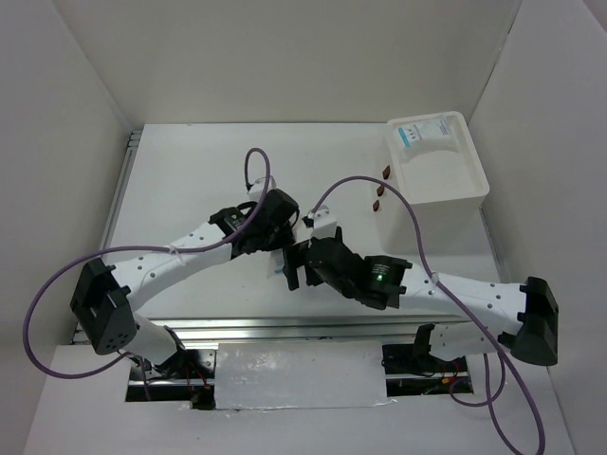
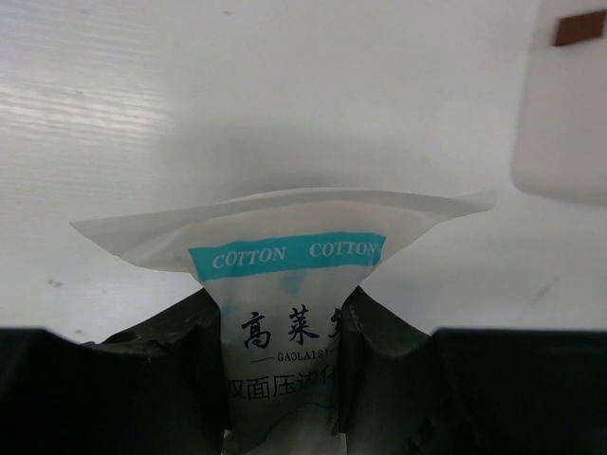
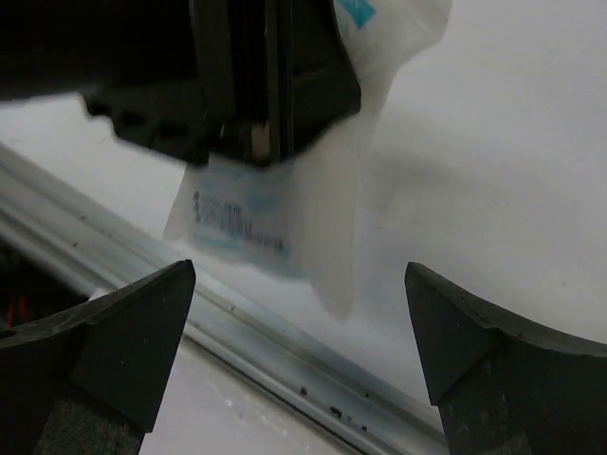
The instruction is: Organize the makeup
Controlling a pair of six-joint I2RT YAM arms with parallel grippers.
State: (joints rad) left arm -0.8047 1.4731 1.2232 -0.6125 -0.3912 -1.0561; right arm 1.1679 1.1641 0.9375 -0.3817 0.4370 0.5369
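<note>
My left gripper (image 2: pixel 285 318) is shut on a white-and-light-blue cotton packet (image 2: pixel 285 251) and holds it above the table; in the top view this gripper (image 1: pixel 273 226) is at the table's middle. In the right wrist view the packet (image 3: pixel 285 204) hangs from the left gripper's fingers (image 3: pixel 285 85). My right gripper (image 3: pixel 299 284) is open and empty just below the packet, apart from it; in the top view it (image 1: pixel 292 268) sits right next to the left one. A second packet (image 1: pixel 425 136) lies in the white box (image 1: pixel 474 185). Small brown handles are fixed on the box's left wall.
The white box stands at the back right and shows in the left wrist view (image 2: pixel 569 133) with a brown handle on it. A metal rail (image 3: pixel 285 341) runs along the table's near edge under the right gripper. White walls enclose the table.
</note>
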